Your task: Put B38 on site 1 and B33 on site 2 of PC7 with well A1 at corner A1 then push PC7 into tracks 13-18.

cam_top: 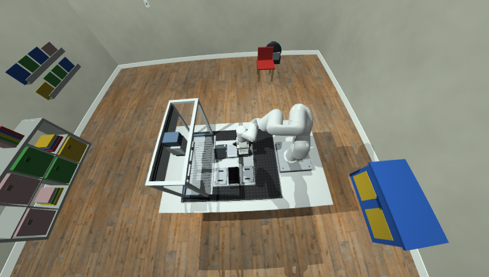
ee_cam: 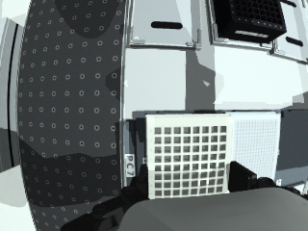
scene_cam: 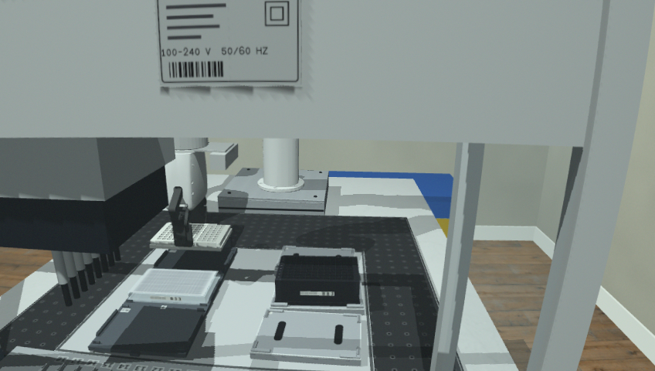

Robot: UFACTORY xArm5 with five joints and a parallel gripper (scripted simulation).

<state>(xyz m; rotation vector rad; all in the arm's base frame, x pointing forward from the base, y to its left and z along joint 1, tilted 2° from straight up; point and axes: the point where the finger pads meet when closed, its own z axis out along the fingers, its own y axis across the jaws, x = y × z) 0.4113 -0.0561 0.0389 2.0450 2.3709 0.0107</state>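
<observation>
Wooden floor (cam_top: pixel 137 192) (scene_cam: pixel 500 262) surrounds the white table (cam_top: pixel 308 192) (scene_cam: pixel 372 188) (ee_cam: pixel 10 202). Nearest in the exterior view, the rails (cam_top: pixel 203 161) (scene_cam: pixel 27 360) come before PC7 (cam_top: pixel 220 151) (scene_cam: pixel 154 328) (ee_cam: pixel 294 140), whose site 3 is bare. B33 (cam_top: pixel 232 150) (scene_cam: pixel 173 282) (ee_cam: pixel 255 141) lies on site 2; beyond, B83 (cam_top: pixel 233 175) (scene_cam: pixel 317 280) (ee_cam: pixel 250 19) is in its nest. Farther, the gripper (cam_top: pixel 243 148) (scene_cam: pixel 190 232) (ee_cam: pixel 189 177) holds B38 (cam_top: pixel 243 151) (scene_cam: pixel 211 234) (ee_cam: pixel 191 150) between widely spread fingers, above site 1. If it is lowered slightly off or turned, B38 could catch on a locator and sit tilted; a finger could also push B33, as the gap is small. A sideways touch may turn the loose PC7. The panel label (scene_cam: pixel 229 41) reads "100-240 V 50/60 HZ", with a barcode; no brand is readable. "PC7" reads clearly, "B33" and "B83" less so.
</observation>
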